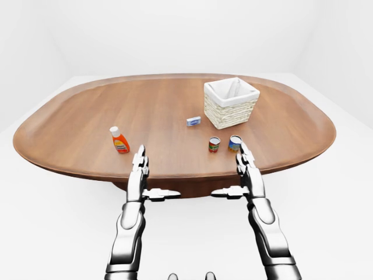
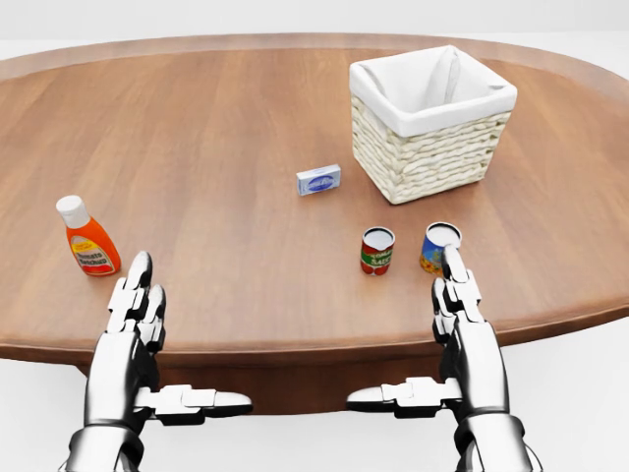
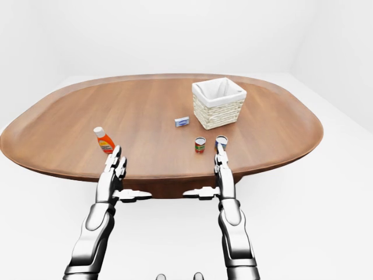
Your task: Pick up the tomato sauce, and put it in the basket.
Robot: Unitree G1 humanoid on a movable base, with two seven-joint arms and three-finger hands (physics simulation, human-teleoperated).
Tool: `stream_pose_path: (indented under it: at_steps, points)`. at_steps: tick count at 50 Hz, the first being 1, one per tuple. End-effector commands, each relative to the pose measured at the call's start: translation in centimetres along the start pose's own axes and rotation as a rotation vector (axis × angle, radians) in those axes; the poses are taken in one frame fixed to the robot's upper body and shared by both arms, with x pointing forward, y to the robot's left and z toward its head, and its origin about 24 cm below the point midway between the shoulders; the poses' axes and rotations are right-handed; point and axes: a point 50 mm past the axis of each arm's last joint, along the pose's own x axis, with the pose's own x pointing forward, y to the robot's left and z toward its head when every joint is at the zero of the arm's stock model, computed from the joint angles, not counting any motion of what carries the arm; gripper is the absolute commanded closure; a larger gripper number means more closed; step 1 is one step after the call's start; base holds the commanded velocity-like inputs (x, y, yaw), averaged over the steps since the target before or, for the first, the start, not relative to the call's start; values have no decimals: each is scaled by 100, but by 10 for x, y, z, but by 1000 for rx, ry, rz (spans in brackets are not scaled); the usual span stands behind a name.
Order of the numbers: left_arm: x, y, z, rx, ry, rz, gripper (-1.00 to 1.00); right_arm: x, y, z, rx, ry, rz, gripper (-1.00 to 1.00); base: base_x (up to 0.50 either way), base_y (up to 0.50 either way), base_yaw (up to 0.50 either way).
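The tomato sauce, a small red can with a green label (image 2: 377, 250), stands upright on the wooden table (image 2: 216, 118), below and left of the basket in the head view. The woven basket (image 2: 432, 162) with a white liner sits at the upper right, nothing visible inside. My right hand (image 2: 413, 334) is open over the table's near edge, fingers straight, thumb pointing left; its fingertips (image 2: 452, 264) overlap a blue-labelled can (image 2: 436, 242), right of the red can. My left hand (image 2: 177, 344) is open too, at the lower left, holding nothing.
An orange bottle with a white cap (image 2: 88, 244) stands just above my left hand in the head view. A small blue-and-white box (image 2: 318, 180) lies left of the basket. The oval table's near edge runs under both hands; white floor surrounds it.
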Motion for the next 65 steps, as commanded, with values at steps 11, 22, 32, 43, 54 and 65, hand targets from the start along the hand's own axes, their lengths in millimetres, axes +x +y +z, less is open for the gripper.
stream_pose_path:
  at_steps: [11, 22, 32, 43, 54, 65]
  points:
    - [-2, 8, 9, -21, -13, -2, -100, -1, -9, 2, -9, -7, -11, -100, 0, 0, 0]
    - [-11, 38, 62, -155, -226, 131, -100, -42, -42, 82, -9, -305, -133, -100, 0, 0, 0]
    - [-55, 76, 152, -236, -660, 314, -100, -123, -59, 169, -97, -719, -261, -100, 0, 0, 0]
    - [-82, 99, 173, -402, -782, 460, -100, -169, -100, 167, -24, -535, -388, -100, 0, 0, 0]
    - [-80, 114, 167, -468, -736, 552, -100, -180, -104, 163, -17, -562, -417, -100, 0, 0, 0]
    - [-75, 111, 162, -472, -708, 531, -100, -176, -103, 162, -19, -554, -410, -100, 0, 0, 0]
